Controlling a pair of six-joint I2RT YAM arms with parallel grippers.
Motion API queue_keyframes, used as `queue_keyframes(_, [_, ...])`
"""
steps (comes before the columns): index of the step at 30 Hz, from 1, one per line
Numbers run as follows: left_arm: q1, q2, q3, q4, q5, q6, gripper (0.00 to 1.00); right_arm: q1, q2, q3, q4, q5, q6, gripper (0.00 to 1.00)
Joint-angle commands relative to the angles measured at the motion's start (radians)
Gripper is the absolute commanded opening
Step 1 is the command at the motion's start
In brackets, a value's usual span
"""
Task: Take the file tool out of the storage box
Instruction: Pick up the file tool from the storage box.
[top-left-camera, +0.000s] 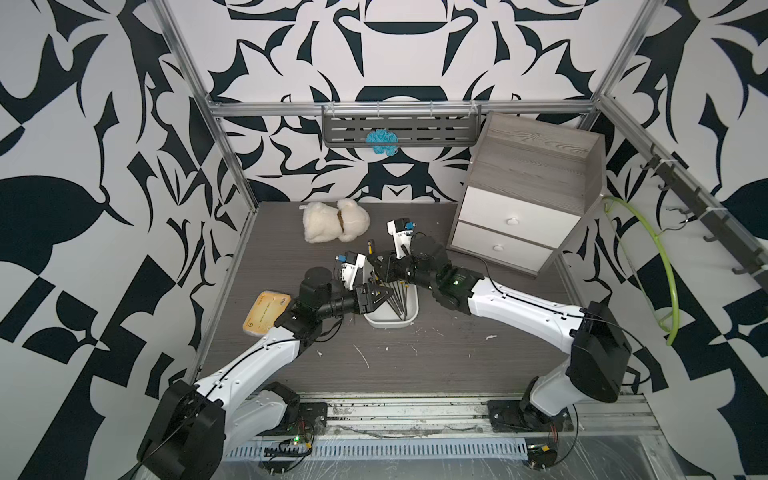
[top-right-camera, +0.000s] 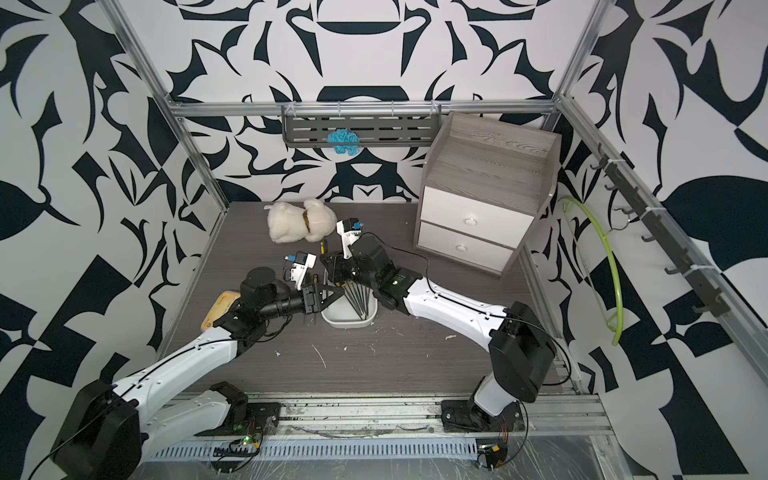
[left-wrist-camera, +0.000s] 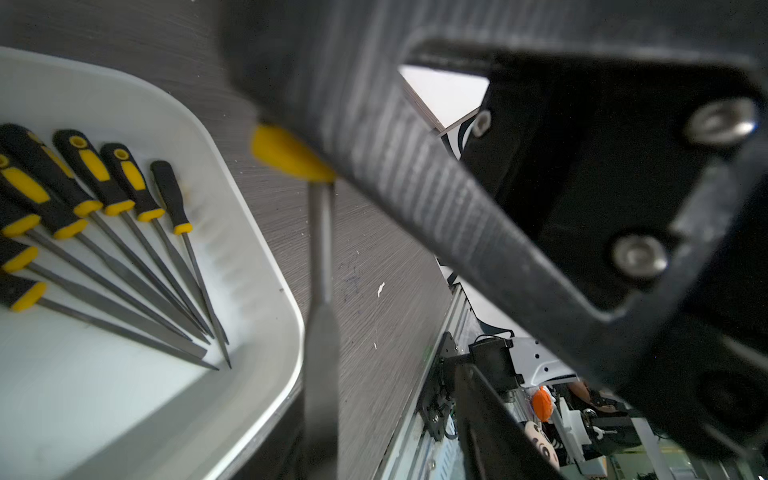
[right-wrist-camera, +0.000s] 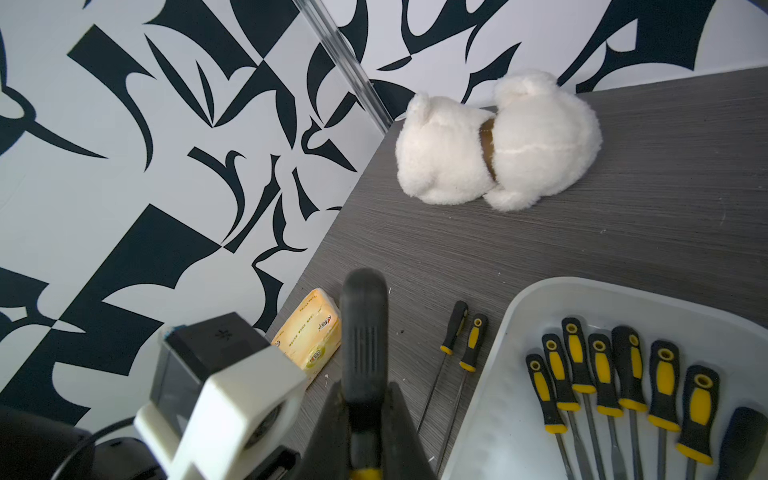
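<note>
We find the file (right-wrist-camera: 363, 324) out of the white box (top-left-camera: 390, 328) and clear of the tabletop (top-left-camera: 436, 357). It is held steeply with its black handle uppermost. The right gripper (right-wrist-camera: 365, 386) is clamped on the handle just above the yellow collar (left-wrist-camera: 291, 154), and the handle's butt stands out beyond its fingertips. Below the collar the blade (left-wrist-camera: 321, 266) hangs down between the jaws of the left gripper (top-left-camera: 387, 296), which stand apart on either side of it. In both top views the file sits just off the box's left long rim, and the box rests near the middle of the tabletop. A row of other files (right-wrist-camera: 631, 365) lies inside the box. Two loose files (right-wrist-camera: 473, 343) lie on the tabletop beside that rim.
</note>
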Motion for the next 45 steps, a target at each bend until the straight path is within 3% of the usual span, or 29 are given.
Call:
queue_keyframes(1, [-0.001,-0.005,-0.006,0.008,0.009,-0.002,0.51,0.002,-0.042,0.024,0.047,0.014,-0.010,0.03])
queue_keyframes(16, [-0.001,-0.020,0.011,-0.101,-0.021,0.017,0.36,0.001,-0.032,0.094,-0.060,0.047,-0.080,0.03])
queue_keyframes(18, [-0.001,-0.016,0.012,-0.102,-0.020,0.015,0.31,0.001,-0.030,0.096,-0.061,0.046,-0.081,0.03])
queue_keyframes(20, [-0.001,-0.019,0.012,-0.107,-0.024,0.019,0.20,0.001,-0.030,0.093,-0.060,0.052,-0.086,0.03])
queue_keyframes(24, [-0.001,-0.026,0.012,-0.117,-0.035,0.026,0.17,0.001,-0.026,0.089,-0.061,0.056,-0.088,0.03])
queue_keyframes(28, [-0.001,-0.019,0.013,-0.117,-0.035,0.026,0.01,0.002,-0.015,0.089,-0.041,0.045,-0.077,0.03])
queue_keyframes(30, [0.000,-0.015,0.014,-0.120,-0.034,0.029,0.00,0.002,-0.003,0.102,-0.056,0.040,-0.077,0.03])
queue_keyframes(40, [-0.002,-0.067,0.032,-0.240,-0.107,0.081,0.00,-0.007,-0.063,0.056,-0.134,0.036,-0.098,0.33])
queue_keyframes(45, [-0.002,-0.070,0.083,-0.423,-0.217,0.127,0.00,-0.009,-0.137,0.053,-0.294,0.060,-0.195,0.37])
